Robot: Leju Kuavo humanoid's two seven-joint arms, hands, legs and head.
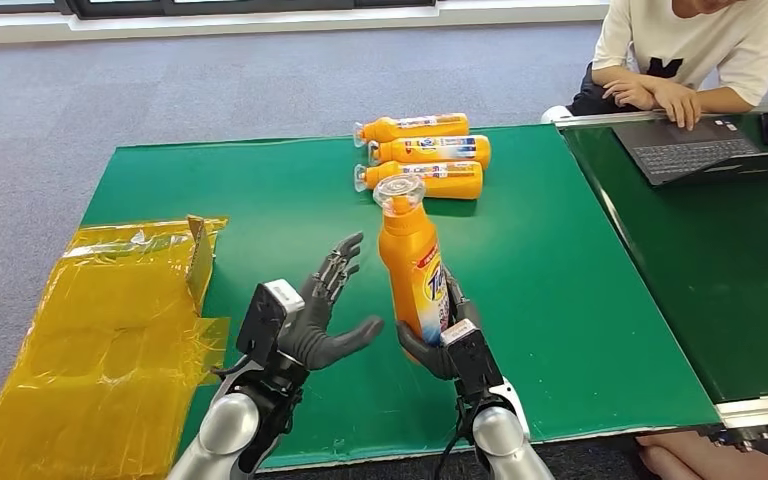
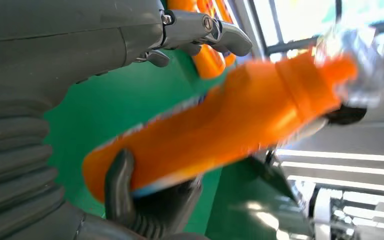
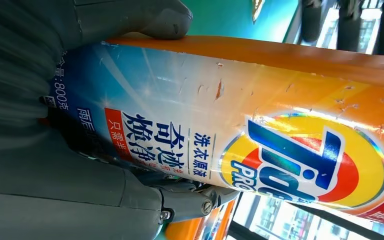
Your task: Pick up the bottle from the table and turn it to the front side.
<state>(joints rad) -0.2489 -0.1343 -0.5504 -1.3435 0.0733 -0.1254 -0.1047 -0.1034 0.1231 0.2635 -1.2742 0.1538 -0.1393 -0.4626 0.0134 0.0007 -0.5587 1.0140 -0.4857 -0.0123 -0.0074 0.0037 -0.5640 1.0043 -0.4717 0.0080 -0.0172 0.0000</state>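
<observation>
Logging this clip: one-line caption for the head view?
Right hand holds orange bottle upright above green table; left hand open beside it.

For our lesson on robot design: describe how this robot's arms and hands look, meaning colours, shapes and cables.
Both arms are silver and rounded, with black cables at the wrists. Each wrist carries a boxy black-and-white module. The left hand and right hand are dark grey, with slender jointed fingers, a thick grey thumb and a ribbed grey cover.

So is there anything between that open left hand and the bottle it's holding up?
No. The head view shows only bare green table behind the gap between the left hand and the orange detergent bottle.
</observation>
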